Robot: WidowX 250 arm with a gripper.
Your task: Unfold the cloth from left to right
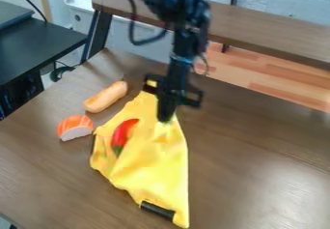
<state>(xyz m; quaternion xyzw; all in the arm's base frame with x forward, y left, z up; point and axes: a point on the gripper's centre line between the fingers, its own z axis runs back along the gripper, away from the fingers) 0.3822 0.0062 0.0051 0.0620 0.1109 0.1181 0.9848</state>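
Above the upper part of the yellow cloth (148,167), the black gripper (166,118) was positioned with its tip directed downward at the fabric. The arm (185,39) entered at the top edge of the camera view, ran across toward the right to a bent joint behind the cloth, and then descended steeply, its lower end inclined slightly toward the left. A black cable (132,22) formed a loop beside the upper arm section. The end effector was nearly closed, and it had hold of the fabric.

The cloth lay on the brown wooden table (258,175), creased and uneven, narrow at the top and extended toward the bottom of the view. A black strip (157,210) was located at its lower edge. A red pepper (121,134) with a dark green end rested on its left part. The orange-and-white sushi piece (75,127) was located just beside its left edge. The tan, elongated food item (105,97) lay near its upper left side. A wooden bench (277,32) stood beyond the cloth, well apart from it.
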